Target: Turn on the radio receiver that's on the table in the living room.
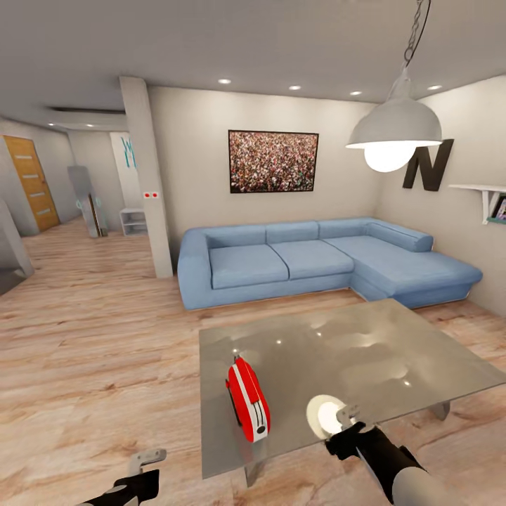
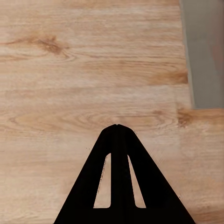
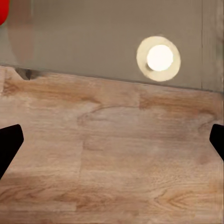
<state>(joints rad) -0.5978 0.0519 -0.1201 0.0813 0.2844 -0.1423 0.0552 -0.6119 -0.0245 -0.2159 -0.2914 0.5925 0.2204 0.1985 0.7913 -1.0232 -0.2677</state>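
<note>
Over the near edge of the surface (image 1: 393, 351), seen from the head, the radio receiver (image 1: 247, 399) stands on its long edge near the front left corner of the glossy grey top, red-bodied with white trim and a white end face turned toward the robot. The right hand (image 1: 349, 420) hovers at the front edge, near the radio but apart from it, beside the bright reflection of the pendant lamp (image 1: 395, 133). The left hand (image 1: 145, 460) hangs low over the wood floor (image 1: 91, 365), off the surface's left side. I judge this the approach step: nothing touches the radio yet, and the next move calls for bringing a hand across to its dial or switch, which I cannot make out from here.

Along the left hand (image 2: 117, 127), the two dark fingers meet at their tips, so it is closed on nothing, with floor planks below and a strip of the surface's edge (image 2: 205, 56) at one side.

Along the right hand (image 3: 112, 140), its fingertips (image 3: 9, 140) sit at opposite borders, spread wide. Beyond lie floor, the grey surface (image 3: 84, 32), the lamp's reflection, and a red sliver of the radio (image 3: 3, 11) in a corner.
</note>
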